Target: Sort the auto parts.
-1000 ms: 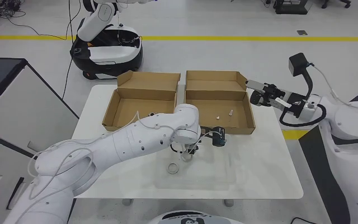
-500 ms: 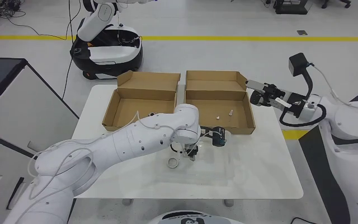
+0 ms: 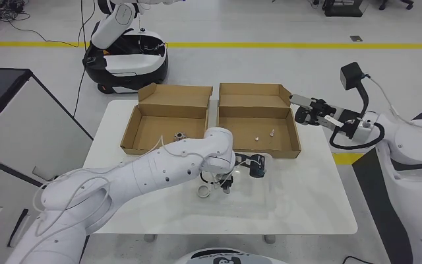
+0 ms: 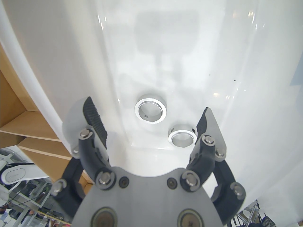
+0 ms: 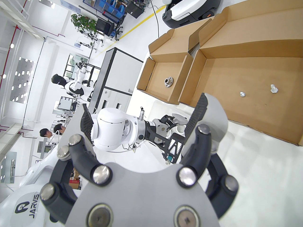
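Left hand released, fingers spread wide, hanging low over two metal rings in a clear plastic tray on the white desk. Nothing grasped. The bigger ring sits between the fingers. The smaller ring lies just beside one finger pad. The rings are close but apart, both flat, hole up. The spread looks set to straddle the bigger ring, so that is the likely pick, pinched across its outer wall. Risk: the smaller ring is so near the pad it may get nudged on closing.

Two open cardboard boxes sit at the desk's far side as sort bins. The left box holds a flanged hub. The right box holds one bolt and a nut. Rings probably belong with the hub, left box.

Right hand released, empty, held beside the right box's outer wall, well apart from the rings, seemingly parked clear of the left arm.
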`<state>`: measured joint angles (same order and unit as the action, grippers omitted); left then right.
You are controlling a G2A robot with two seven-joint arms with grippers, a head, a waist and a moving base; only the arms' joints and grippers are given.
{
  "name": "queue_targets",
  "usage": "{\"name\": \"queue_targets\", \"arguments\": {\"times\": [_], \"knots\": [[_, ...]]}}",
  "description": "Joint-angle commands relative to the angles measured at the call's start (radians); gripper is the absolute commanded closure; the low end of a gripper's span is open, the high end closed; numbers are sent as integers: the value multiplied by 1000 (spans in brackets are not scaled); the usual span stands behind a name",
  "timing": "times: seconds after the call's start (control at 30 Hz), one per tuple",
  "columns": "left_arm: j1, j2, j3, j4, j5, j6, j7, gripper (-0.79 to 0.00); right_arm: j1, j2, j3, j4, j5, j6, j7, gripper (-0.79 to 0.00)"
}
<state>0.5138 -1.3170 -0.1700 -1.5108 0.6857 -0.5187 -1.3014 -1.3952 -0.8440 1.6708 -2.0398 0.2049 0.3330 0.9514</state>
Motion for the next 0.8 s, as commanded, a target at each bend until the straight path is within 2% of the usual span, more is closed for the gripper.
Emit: {"name": "queue_targets", "arguments": {"times": [0.0, 0.03, 0.27, 0.53, 0.77], "knots": [[2, 4, 0, 2, 0, 3, -3, -428, 0, 0, 0, 0, 0, 0, 0, -785], [3, 7, 0, 6, -2, 7, -7, -391, 0, 0, 0, 0, 0, 0, 0, -785], [5, 23, 0, 3, -12, 25, -25, -339, 0, 0, 0, 0, 0, 0, 0, -785], [-1, 30, 0, -20, -19, 67, -67, -345, 0, 0, 0, 0, 0, 0, 0, -785], [2, 15, 0, 9, -4, 73, -73, -360, 0, 0, 0, 0, 0, 0, 0, -785]]}}
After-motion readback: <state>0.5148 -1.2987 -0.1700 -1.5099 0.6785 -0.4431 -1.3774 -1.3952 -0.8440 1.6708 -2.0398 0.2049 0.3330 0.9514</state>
